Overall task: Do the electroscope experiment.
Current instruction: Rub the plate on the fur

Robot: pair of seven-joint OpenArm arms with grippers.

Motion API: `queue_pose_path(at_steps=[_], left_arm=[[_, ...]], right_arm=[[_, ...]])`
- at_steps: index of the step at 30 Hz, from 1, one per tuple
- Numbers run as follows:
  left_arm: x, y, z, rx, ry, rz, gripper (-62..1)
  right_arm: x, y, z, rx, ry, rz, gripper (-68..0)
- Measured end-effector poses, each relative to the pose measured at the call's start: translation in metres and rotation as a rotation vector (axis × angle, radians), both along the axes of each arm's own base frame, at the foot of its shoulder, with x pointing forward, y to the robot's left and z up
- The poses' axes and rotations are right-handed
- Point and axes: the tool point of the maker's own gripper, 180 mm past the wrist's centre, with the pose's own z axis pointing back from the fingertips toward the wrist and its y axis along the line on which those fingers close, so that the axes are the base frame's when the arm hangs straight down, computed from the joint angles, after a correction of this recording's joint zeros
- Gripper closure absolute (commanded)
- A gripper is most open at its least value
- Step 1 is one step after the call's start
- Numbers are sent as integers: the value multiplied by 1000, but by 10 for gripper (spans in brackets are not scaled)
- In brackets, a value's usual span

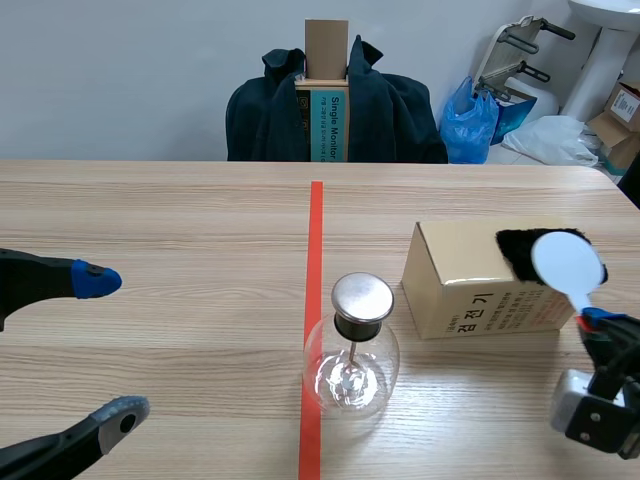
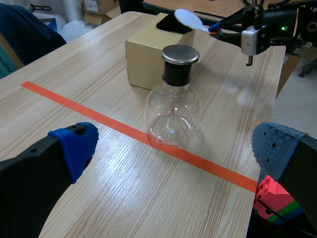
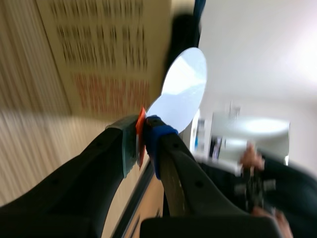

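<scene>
My right gripper is grasping the white paddle by the black fur, far right; my left gripper is hanging released; I am judging the electroscope not yet touched.

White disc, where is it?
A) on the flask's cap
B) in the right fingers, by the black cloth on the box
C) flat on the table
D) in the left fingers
B: the right gripper has its fingers shut on the white disc, holding it by the black cloth atop the box; the flask's cap is bare.
</scene>
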Motion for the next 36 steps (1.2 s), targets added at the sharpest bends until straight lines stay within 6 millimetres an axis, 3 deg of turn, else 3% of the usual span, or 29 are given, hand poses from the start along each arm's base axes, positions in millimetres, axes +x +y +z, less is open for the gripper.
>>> queue_pose_path(at_steps=[2,4,6,9,11,15,16,20,21,23,25,30,34,36], left_arm=[[0,0,0,1,1,0,-623],[0,0,-1,1,1,1,-623],[0,0,-1,2,2,1,-623],[0,0,-1,2,2,1,-623],[0,0,-1,3,2,1,-623],[0,0,-1,4,3,1,-623],[0,0,-1,3,2,1,-623],[0,0,-1,4,2,1,-623],[0,0,-1,4,2,1,-623],[0,0,-1,4,2,1,-623],[0,0,-1,4,2,1,-623],[0,0,-1,4,2,1,-623],[0,0,-1,4,2,1,-623],[0,0,-1,3,1,1,-623]], right_arm=[[2,1,-2,-2,2,-26,-8],[7,-22,-5,-25,0,-193,-8],[7,-31,-5,-33,1,-231,-8],[2,-2,0,6,-8,-46,-8],[2,6,1,14,-8,-18,-8],[10,-30,0,-33,-12,-226,-8],[9,-29,1,-32,-14,-208,-8],[3,7,2,13,-11,-17,-8],[5,4,1,9,-11,-55,-8],[9,-21,-2,-16,-10,-226,-8],[7,-32,-2,-29,-5,-262,-8],[-1,4,-4,17,11,-67,-8],[4,-26,-7,-16,12,-266,-8],[2,-16,-4,-1,6,-188,-8]])
